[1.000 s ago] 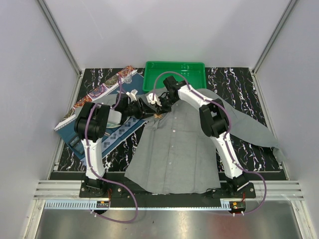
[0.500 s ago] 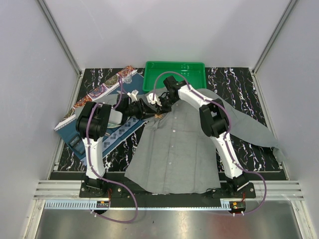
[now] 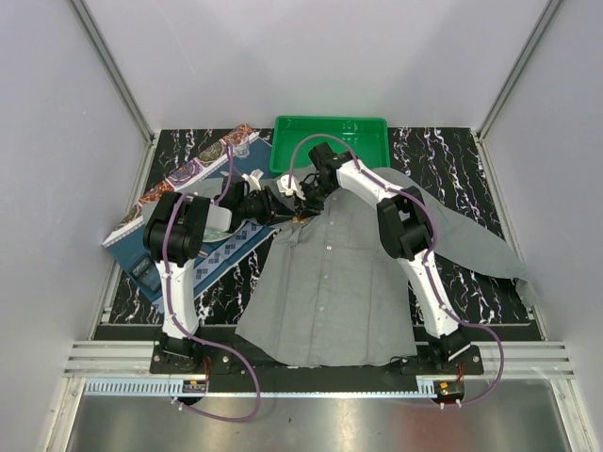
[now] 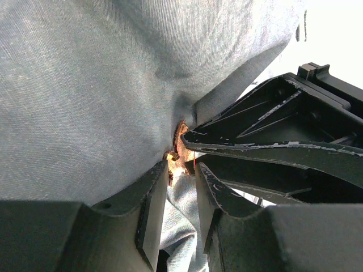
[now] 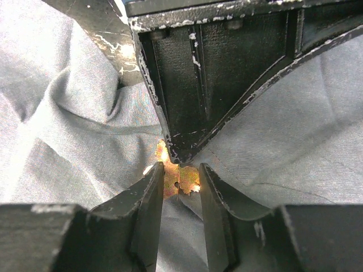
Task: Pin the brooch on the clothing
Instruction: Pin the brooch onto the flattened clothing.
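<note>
The grey clothing (image 3: 330, 282) lies spread on the table, collar towards the back. Both grippers meet tip to tip at its chest. The brooch (image 3: 300, 218) is a tiny orange glint there. In the right wrist view the brooch (image 5: 190, 181) sits on the fabric (image 5: 68, 124) between the tips of my right gripper (image 5: 181, 169), which is open with a small gap beside it. A fold of the shirt (image 4: 85, 85) runs between the jaws of my left gripper (image 4: 181, 165), which stand a little apart, with the brooch (image 4: 178, 150) just past their tips.
A green tray (image 3: 330, 141) stands behind the collar. A dark blue patterned placemat (image 3: 160, 259) and a round pale green plate (image 3: 188, 171) lie at the left under the left arm. The shirt's right sleeve (image 3: 471, 240) stretches over the black marbled tabletop.
My right gripper's jaws have parted from the brooch. My left gripper's jaws have narrowed a little around the fabric. Neither arm has visibly shifted.
</note>
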